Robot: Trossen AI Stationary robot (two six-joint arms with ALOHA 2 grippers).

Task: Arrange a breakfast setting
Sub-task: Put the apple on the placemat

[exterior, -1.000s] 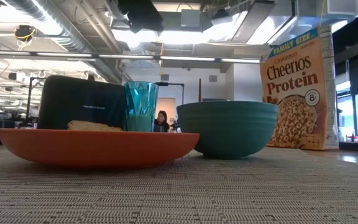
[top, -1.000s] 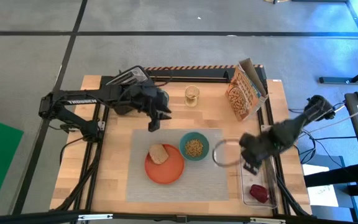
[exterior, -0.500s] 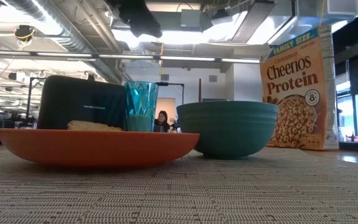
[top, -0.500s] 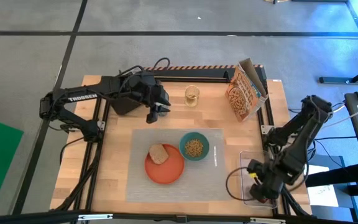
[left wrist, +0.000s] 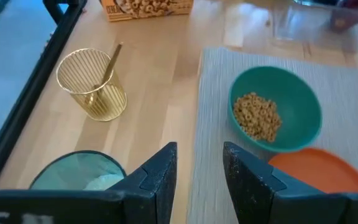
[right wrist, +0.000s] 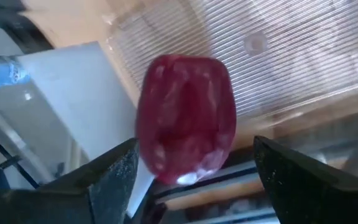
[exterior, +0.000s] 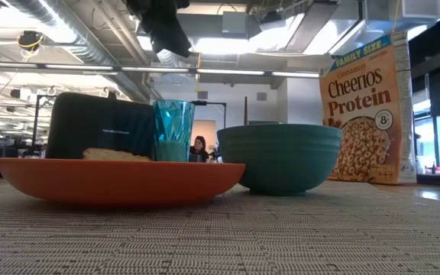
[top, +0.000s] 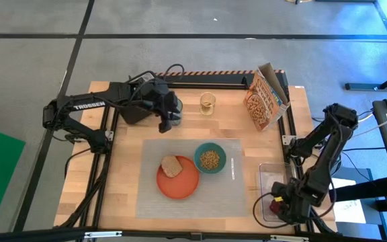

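Note:
The grey placemat (top: 193, 176) bears the orange plate (top: 178, 180) with the toast slice (top: 172, 166) and the teal bowl (top: 210, 158) of cereal. A thin pale streak of light lies on the mat right of the bowl. The pale teal tumbler (exterior: 173, 130) stands at the far left by the toaster; it also shows in the left wrist view (left wrist: 73, 177). My left gripper (left wrist: 197, 177) is open above and beside the tumbler. My right gripper (right wrist: 194, 149) is open low over the dark-red fruit (right wrist: 188, 118), one finger on each side.
The black toaster (top: 133, 107) stands at the far left. A yellowish glass (left wrist: 92, 84) with a gold handle in it stands at the far middle. A cereal box (top: 264, 97) stands far right. The fruit lies in a clear tray (top: 269, 175) at the near right.
My right gripper has gone from beside the placemat's right edge toward the table's near edge and down onto the clear tray, ending around the fruit. My left gripper has shifted a little toward the far edge and come lower over the tumbler.

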